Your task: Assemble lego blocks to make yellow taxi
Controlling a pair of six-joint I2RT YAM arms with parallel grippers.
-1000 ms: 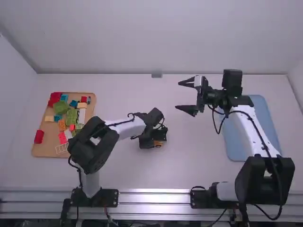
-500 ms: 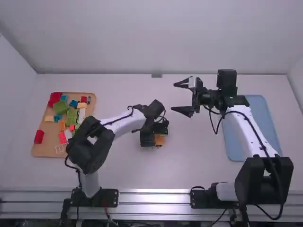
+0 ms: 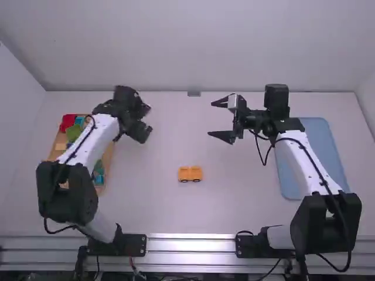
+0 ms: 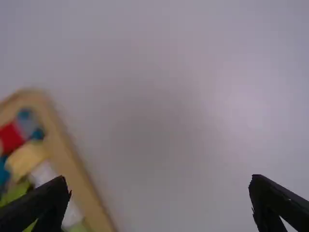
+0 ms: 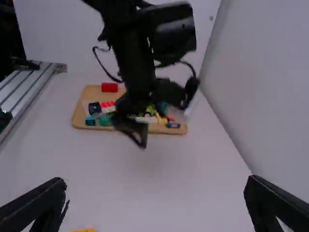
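Yellow-orange block vehicle stands to the right of the wooden tray, both grippers spread apart

In the high view, the wooden tray (image 3: 108,159) holds the loose blocks: a red block (image 3: 68,122) and a green block (image 3: 74,132) are plain at its far end, with teal pieces (image 3: 98,176) near its right rim. The left arm (image 3: 91,139) crosses above the tray and hides much of the contents. The left gripper (image 3: 147,121) is just right of the tray's far end, fingers parted, somewhat blurred. The yellow-orange vehicle (image 3: 190,174), the task's build, rests on the table (image 3: 152,205) well to the tray's right. Farther right from the tray, past the vehicle, is the right gripper (image 3: 212,119), also spread wide. Farthest right of the tray lies a blue tray (image 3: 319,152), partly behind the right arm (image 3: 299,153).

In the left wrist view, the gripper's two fingers stand wide apart. A cut-off corner of the wooden tray holds blurred red, yellow, white, green and blue pieces.

In the right wrist view, that gripper's fingers are wide apart too. The left arm covers part of the wooden tray, where red, teal, white and yellow pieces show around it. A yellow-orange sliver (image 5: 83,230) is cut off at the view's edge.
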